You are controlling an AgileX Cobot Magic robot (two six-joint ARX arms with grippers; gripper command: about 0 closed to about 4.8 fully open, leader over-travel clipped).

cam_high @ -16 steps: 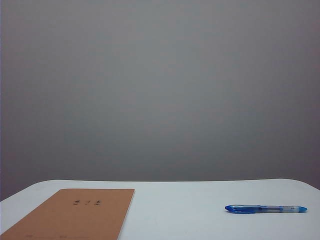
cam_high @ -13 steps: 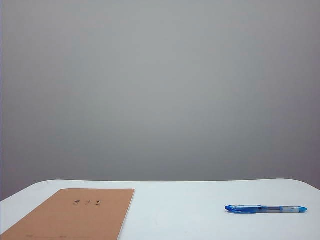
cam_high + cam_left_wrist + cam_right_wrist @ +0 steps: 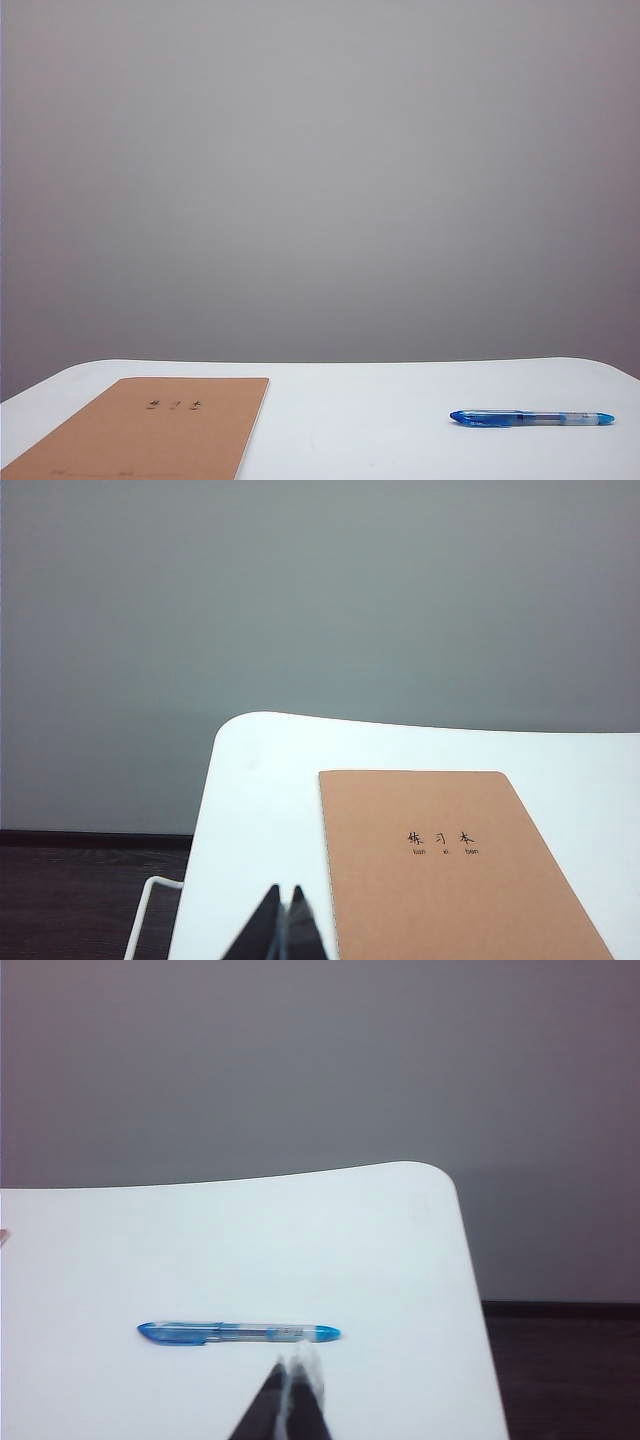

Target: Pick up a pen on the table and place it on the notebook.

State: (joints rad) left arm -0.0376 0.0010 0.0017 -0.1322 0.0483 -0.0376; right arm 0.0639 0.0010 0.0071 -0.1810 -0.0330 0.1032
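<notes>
Here the notebook [image 3: 150, 425] is cut off; left gripper [image 3: 283, 895] and right gripper [image 3: 298, 1362] jaws closed.

plain grey wall [image 3: 320, 180] behind, dark floor [image 3: 80, 890], thin white wire frame [image 3: 150, 910] beside it

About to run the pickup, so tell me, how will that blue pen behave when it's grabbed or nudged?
The pen looks slim and plastic, so probably light and stiff. Its rounded, glossy barrel lies flat on the smooth white table, so a nudge may roll or slide it.
</notes>
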